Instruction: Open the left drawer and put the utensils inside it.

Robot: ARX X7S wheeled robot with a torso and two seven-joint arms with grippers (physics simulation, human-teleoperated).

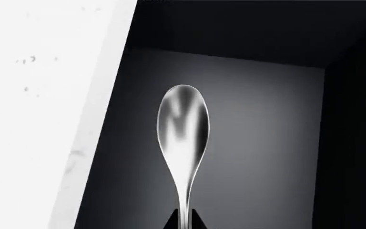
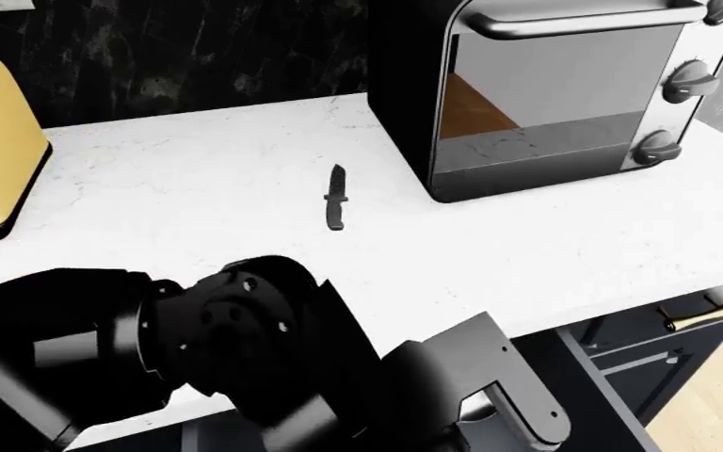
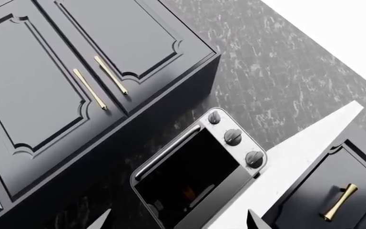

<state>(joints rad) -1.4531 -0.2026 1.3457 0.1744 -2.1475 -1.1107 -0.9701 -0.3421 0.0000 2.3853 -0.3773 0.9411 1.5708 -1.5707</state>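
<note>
**Spoon held over the open left drawer, ready for release.**

Left wrist view: your left claw (image 1: 181,224) is clamped on the stem of the slender glossy spoon (image 1: 183,129), bowl forward above the plain grey floor of the left drawer (image 1: 266,143), beside the white stone worktop (image 1: 36,95) edge; lower it clear of that edge before letting go. Head view: the short black pointed knife (image 2: 335,197) lies on the worktop near the steel-fronted toaster oven (image 2: 563,94). Right wrist view: the right claw's tips barely show; I cannot tell its state.
</note>
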